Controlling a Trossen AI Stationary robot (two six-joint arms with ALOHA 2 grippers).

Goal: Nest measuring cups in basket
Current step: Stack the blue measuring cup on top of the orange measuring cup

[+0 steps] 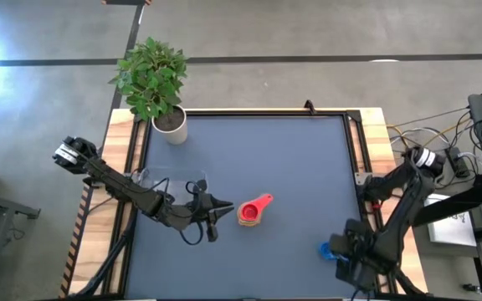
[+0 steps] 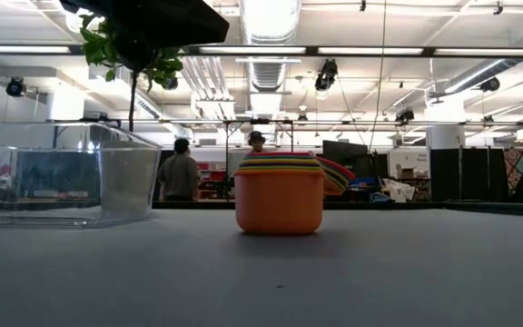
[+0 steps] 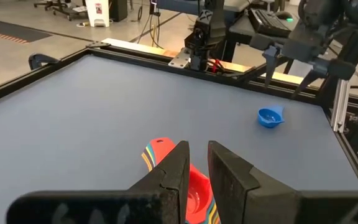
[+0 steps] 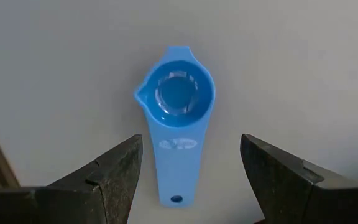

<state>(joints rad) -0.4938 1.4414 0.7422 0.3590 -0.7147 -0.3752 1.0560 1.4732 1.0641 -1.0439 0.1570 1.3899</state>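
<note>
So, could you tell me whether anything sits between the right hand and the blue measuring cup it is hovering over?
Nothing visible does. The right hand is open directly above the blue cup, whose handle lies between the fingers with only bare mat around it. The nested stack lies apart, near the left hand.

Likely lab, exposed ceiling ducts (image 2: 266,82), workstations

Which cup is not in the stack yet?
The blue cup, lying alone under the right gripper; the others sit nested in the stack mid-table.
</note>
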